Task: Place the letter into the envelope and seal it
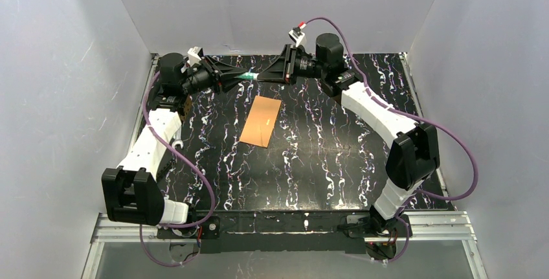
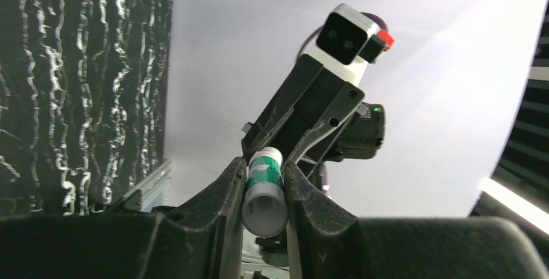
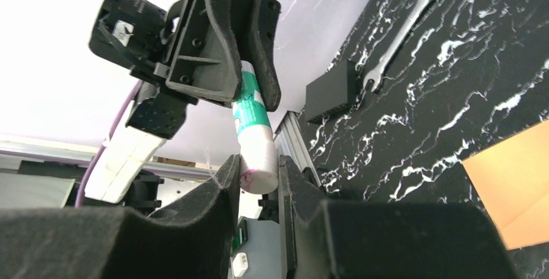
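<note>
Surface: black marbled table [image 1: 311, 175], white walls around.
Left gripper [image 2: 265, 188]: pinching one end of the glue stick [image 3: 251, 114].
Right gripper [image 3: 259, 175]: pinching the opposite end, above the table's far edge.
Method: I judge a straight pull along the tube uncaps it; no bending.
Envelope [image 1: 260, 120]: flat mid-table; letter unseen.

Bright, even, diffuse light; soft shadows; wrist views' near foreground blurred, backgrounds overexposed.

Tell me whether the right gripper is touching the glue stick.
Touching. In the right wrist view, the right gripper has both fingers pressed against the white end of the glue stick, with no gap on either side.
</note>
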You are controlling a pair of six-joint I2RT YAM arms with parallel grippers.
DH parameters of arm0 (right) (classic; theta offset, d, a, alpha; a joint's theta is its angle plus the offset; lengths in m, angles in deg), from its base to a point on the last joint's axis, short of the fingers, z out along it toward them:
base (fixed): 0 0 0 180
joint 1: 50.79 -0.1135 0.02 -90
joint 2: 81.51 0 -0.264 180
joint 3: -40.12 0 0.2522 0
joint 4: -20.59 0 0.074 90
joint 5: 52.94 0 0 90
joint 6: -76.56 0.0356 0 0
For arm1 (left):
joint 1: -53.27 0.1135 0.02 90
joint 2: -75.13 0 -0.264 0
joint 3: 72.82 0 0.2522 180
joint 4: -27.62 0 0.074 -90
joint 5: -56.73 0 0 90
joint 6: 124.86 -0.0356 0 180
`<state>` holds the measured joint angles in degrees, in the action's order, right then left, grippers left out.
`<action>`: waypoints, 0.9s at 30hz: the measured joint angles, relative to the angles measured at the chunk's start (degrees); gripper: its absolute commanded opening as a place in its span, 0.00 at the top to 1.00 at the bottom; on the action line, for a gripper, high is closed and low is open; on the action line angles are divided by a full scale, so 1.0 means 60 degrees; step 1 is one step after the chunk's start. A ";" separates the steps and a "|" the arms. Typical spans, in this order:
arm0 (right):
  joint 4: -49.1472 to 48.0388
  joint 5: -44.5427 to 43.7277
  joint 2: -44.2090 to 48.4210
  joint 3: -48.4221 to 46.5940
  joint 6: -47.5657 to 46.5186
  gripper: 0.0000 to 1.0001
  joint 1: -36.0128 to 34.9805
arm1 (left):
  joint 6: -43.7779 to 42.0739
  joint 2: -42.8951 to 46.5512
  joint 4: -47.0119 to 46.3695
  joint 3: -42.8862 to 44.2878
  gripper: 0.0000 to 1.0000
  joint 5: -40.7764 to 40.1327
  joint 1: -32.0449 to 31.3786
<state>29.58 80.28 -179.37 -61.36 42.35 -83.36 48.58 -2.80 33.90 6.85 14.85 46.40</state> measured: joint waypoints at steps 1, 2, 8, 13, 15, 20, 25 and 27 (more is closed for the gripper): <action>-0.0313 0.0000 0.0000 0.0069 0.0226 0.91 0.0015 | 0.0310 -0.0015 -0.0251 -0.0058 1.00 0.0029 0.0018; -0.0699 0.0000 0.0000 0.0171 0.0506 0.91 0.0025 | 0.0561 -0.0018 -0.0492 -0.0109 1.00 0.0047 0.0029; -0.2718 -0.0029 -0.0007 0.0667 0.2215 0.99 -0.0011 | 0.1617 -0.0055 -0.1486 -0.0219 1.00 0.0178 -0.0007; -0.3340 -0.0033 -0.0095 0.0667 0.2725 0.99 -0.0029 | 0.1778 -0.0055 -0.2044 -0.0215 1.00 0.0160 -0.0051; -0.3472 -0.0040 -0.0157 0.0667 0.2838 0.99 -0.0025 | 0.1694 -0.0055 -0.2084 -0.0215 1.00 0.0069 -0.0076; -0.3450 -0.0076 -0.0321 0.0612 0.2969 0.99 0.0007 | 0.1020 -0.0098 -0.2116 -0.0208 1.00 -0.0339 -0.0215; -0.3264 0.0051 -0.0492 0.0532 0.3060 0.99 0.0182 | 0.0532 -0.0255 -0.2200 -0.0204 1.00 -0.0845 -0.0488; -0.3104 0.0106 -0.0546 0.0452 0.3027 0.99 0.0229 | 0.0423 -0.0262 -0.2197 -0.0222 1.00 -0.1038 -0.0568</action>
<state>10.95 80.91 -182.65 -58.65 60.51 -81.99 51.11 -4.38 20.72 5.52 8.62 42.99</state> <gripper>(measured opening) 0.307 0.208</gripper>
